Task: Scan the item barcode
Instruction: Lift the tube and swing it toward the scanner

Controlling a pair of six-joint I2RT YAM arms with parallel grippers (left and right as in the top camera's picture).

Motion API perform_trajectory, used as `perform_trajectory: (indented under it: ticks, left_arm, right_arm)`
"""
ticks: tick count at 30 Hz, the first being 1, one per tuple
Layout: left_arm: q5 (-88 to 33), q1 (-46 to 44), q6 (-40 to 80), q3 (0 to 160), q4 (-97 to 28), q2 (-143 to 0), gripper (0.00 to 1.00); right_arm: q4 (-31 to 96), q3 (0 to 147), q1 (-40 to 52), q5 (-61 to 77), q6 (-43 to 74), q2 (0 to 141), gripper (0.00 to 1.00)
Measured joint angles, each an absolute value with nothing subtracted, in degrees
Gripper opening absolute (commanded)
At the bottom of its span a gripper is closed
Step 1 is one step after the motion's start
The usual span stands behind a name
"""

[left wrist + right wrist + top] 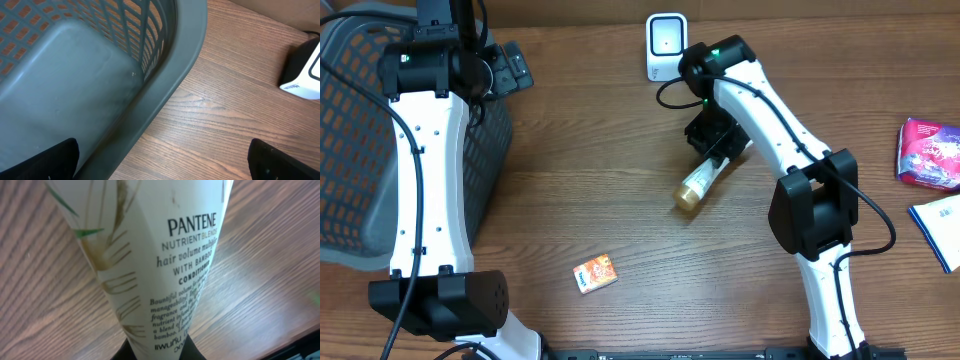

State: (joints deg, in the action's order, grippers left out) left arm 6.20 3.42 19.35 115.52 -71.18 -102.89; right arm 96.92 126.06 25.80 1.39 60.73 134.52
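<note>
The left fingers [50, 162] are spread wide and hold nothing. In the left wrist view only their dark tips show, cut off at the two bottom corners. They hang over the rim of a grey plastic laundry basket [350, 150]. It has latticed walls and a smooth, rounded floor, and its left part runs out of the overhead view.

Nearer the front edge of the wood-grain tabletop [570, 180], a small orange carton [594, 273] lies flat on its own. Its print is too small to read.

At the far edge stands a white barcode scanner [666, 45], boxy with rounded corners. In the left wrist view it shows only as a clipped white-and-black corner.

Just in front of it, the right fingers [712, 135] are pinched shut on a Pantene conditioner tube [700, 183], around its middle, away from its golden-brown cap [687, 197]. The tube slants down and left, close to the scanner but not touching it. Whether the cap rests on the tabletop is unclear. In the right wrist view the glossy cream tube fills the picture with leaf artwork and legible lettering. Its top is cut off, its far side is hidden, and the fingers appear only as a dark block below.

At the right edge lie a crinkled purple packet [928, 152] and a blue-and-white pack [940, 230], both partly out of view.
</note>
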Motion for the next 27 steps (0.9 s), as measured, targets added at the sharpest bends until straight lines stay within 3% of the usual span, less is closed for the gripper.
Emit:
perform_trajectory:
  ticks: [6,14,27]
  left_arm:
    - [6.2,3.4,19.4,115.5,-71.2,-102.9,1.00]
    - [6.2,3.4,19.4,115.5,-71.2,-102.9,1.00]
    - [6.2,3.4,19.4,115.5,-71.2,-102.9,1.00]
  right_arm:
    - [96.9,126.1,27.9,4.9,64.6,134.5,0.04]
    - [97.0,126.1,27.9,19.4,73.1,134.5,0.04]
    - [96.9,126.1,27.0,36.4,76.2,134.5,0.04]
